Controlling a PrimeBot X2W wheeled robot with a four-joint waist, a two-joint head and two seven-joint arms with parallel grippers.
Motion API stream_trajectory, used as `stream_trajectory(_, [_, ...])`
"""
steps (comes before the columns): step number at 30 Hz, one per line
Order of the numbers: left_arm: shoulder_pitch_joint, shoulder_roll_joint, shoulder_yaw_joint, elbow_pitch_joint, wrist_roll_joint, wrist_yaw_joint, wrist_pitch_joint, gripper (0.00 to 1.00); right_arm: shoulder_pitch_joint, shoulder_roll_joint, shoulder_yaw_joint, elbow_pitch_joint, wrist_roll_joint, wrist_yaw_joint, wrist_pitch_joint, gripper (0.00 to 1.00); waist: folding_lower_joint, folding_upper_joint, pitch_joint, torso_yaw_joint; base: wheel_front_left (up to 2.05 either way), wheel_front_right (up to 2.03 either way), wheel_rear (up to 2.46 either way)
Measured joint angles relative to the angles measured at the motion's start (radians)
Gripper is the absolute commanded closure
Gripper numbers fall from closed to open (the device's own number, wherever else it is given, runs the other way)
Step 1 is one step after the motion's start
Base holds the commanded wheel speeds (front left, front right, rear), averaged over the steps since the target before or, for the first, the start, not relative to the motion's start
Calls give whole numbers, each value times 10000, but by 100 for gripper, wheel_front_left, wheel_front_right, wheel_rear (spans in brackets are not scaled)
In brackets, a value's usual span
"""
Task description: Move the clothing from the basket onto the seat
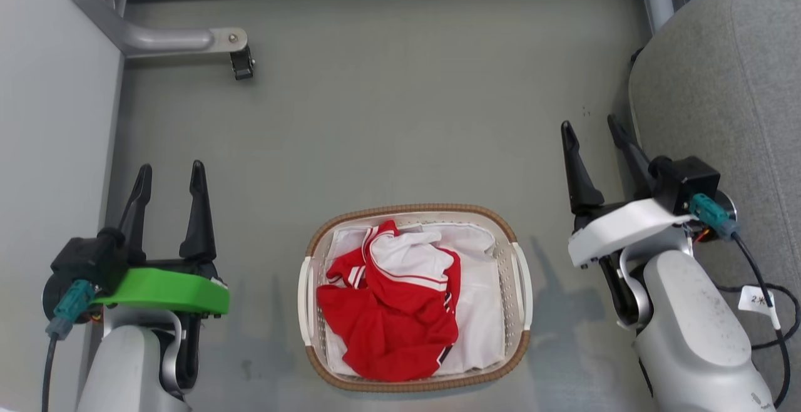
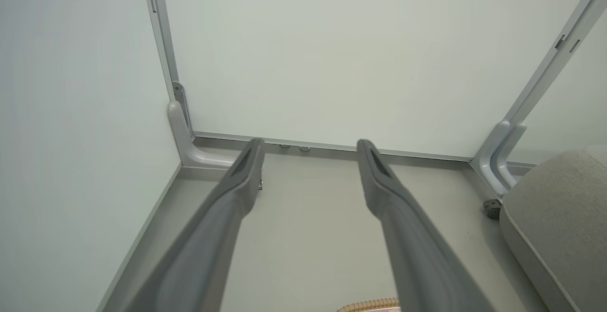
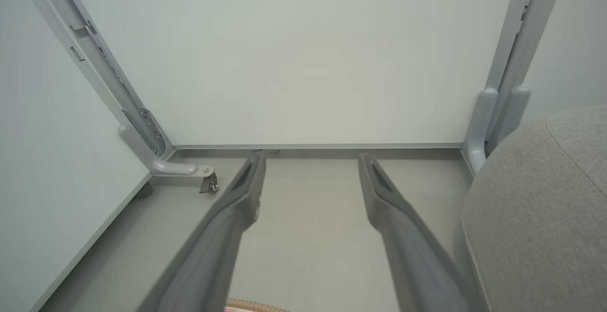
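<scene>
On the floor point(image 1: 388, 99) sits the basket point(image 1: 413, 210), and I take it as my marker for everything else. Crumpled inside it, on the white liner point(image 1: 485, 324), lies the clothing point(image 1: 391, 315): a red jersey bunched toward the basket's left half with part of its white inner side turned up, none of it hanging over the rim. That loose heap offers plenty of raised folds to pinch, so I judge that a straight descent from above will do. My left tool point(image 1: 172, 168) hangs to the left of the basket and my right tool point(image 1: 591, 123) to its right, each well apart from the rim, fingers pointing past the basket's far edge. Both stand spread wide with nothing between the fingers, ready rather than committed. Parked on either side like this, they leave the basket unobstructed to my head camera. The seat point(image 1: 719, 86) rises to the right of the basket, just beyond the right tool, so that arm looks like the natural one for the carry, since it has the shorter path. Nothing is lifted yet, and by my reckoning the task is at its very start. My worry is hooking the liner along with the jersey, since the two lie pressed together.
</scene>
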Motion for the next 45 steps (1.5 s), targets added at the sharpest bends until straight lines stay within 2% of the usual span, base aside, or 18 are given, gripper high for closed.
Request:
stream_trajectory(10, [1059, -500, 529, -142, 454, 0, 2, 0, 1193, 4, 40, -155, 194, 0, 0, 0, 0, 0, -975, 36, 0, 0, 0])
stream_trajectory(19, [1583, -566, 497, -263, 589, 0, 0, 0, 1657, -2, 163, -173, 182, 0, 0, 0, 0, 0, -1516, -36, 0, 0, 0])
stream_trajectory(27, [1626, -577, 422, -284, 604, 0, 0, 0, 1743, -2, 201, -173, 105, 0, 0, 0, 0, 0, -1493, -55, 0, 0, 0])
stream_trajectory(34, [1536, -577, 4, -178, 334, 0, 0, 0, 1453, 0, 303, -437, 109, 0, -2, 0, 0, 0, -1065, -124, 0, 0, 0])
stream_trajectory(45, [283, -401, -1461, 752, -351, 0, 0, 0, -23, 0, 965, -1275, 54, 0, -2, 0, 0, 0, 622, -479, 0, 0, 0])
